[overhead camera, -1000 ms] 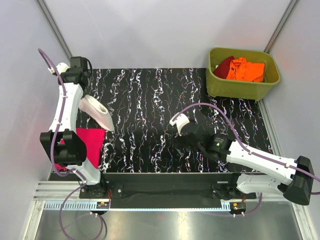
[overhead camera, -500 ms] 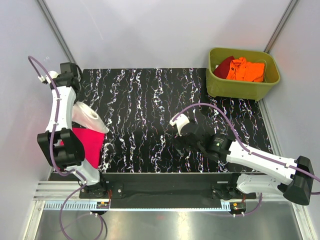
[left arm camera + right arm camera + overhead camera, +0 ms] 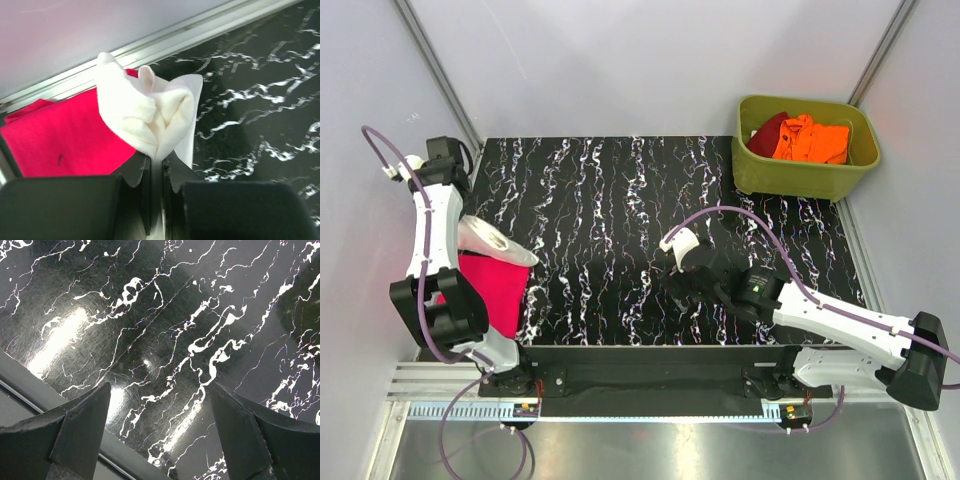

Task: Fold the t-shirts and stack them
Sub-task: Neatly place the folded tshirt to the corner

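While working over the black marbled table [image 3: 620, 200], leave the olive-green tub [image 3: 800, 182] at the far right. Lay on the folded magenta t-shirt [image 3: 495, 290], near left, the white t-shirt [image 3: 485, 240]: soft, light, probably limp, bunched in the tightly closed left gripper [image 3: 156, 162]; better to grasp by a folded edge. See the right gripper [image 3: 160, 390] wide open, empty.

Black bench [image 3: 610, 230] with white and purplish marble veining, glossy, light glare near its front edge. Olive-green plastic tub [image 3: 790, 182] at the bench's far right corner, upright, rounded rim. Plain grey walls behind and at both sides. Two slanted aluminium struts, left [image 3: 430, 65] and right [image 3: 880, 50]. Metal rail [image 3: 650, 380] along the near edge, steel plate [image 3: 670, 450] below it.
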`<state>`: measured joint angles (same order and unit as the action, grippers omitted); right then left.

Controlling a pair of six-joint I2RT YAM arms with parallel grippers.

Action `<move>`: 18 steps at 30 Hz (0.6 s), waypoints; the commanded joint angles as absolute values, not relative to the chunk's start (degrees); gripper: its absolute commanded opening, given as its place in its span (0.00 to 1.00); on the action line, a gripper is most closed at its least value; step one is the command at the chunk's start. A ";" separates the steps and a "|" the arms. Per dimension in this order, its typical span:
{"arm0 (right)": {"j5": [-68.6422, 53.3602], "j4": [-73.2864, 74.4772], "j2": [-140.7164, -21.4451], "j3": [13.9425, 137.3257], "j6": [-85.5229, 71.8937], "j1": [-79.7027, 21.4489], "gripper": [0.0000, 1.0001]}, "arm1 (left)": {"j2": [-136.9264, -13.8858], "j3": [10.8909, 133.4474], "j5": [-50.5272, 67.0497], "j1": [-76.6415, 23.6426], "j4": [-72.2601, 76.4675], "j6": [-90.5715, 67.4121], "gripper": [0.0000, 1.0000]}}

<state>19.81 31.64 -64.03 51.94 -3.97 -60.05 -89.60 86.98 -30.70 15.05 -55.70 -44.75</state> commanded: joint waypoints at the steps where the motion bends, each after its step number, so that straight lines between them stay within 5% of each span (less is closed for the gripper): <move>1: 19.16 31.73 -62.93 53.44 -4.75 -59.85 0.88 | -85.00 84.38 -33.22 16.78 -54.93 -43.68 0.00; 18: 17.40 31.99 -62.40 52.74 -5.80 -59.85 0.88 | -74.44 71.81 -32.70 21.09 -55.46 -41.48 0.00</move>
<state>18.26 32.49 -64.01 51.94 -4.84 -60.05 -76.47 73.14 -30.89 20.16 -56.55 -42.87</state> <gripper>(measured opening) 0.875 0.091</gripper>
